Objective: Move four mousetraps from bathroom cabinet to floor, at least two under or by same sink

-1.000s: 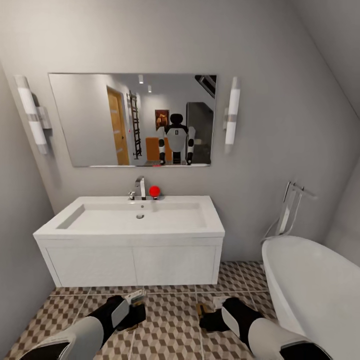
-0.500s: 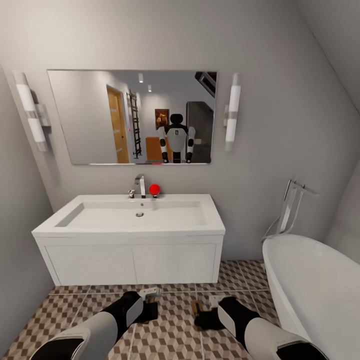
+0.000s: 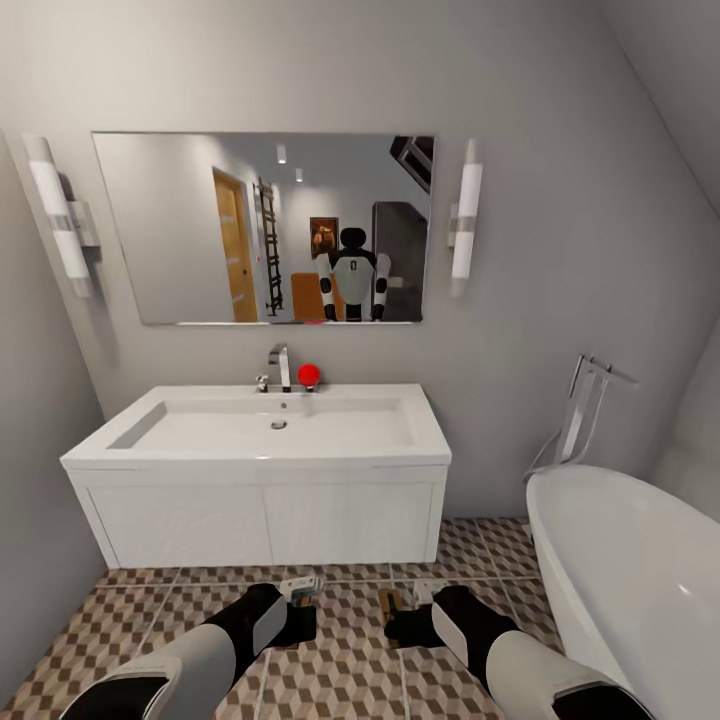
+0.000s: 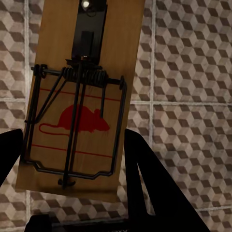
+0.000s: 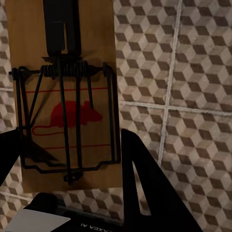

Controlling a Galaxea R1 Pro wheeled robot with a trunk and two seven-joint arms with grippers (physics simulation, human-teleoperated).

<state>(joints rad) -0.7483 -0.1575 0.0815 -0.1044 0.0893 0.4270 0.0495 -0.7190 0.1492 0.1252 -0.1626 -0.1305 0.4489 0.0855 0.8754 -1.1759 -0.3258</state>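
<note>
Each gripper (image 3: 300,622) (image 3: 400,628) grasps a mousetrap (image 4: 79,101) (image 5: 65,96), long axis pointing toward the bathroom sink (image 3: 260,440) ahead of you.

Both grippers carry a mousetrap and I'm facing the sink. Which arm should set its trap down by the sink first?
Probably the left. The left gripper holds its mousetrap right before the bathroom sink unit's middle; the right gripper, with its mousetrap, sits nearer the unit's corner, toward the bathtub. Both hang over the bathroom floor.
</note>
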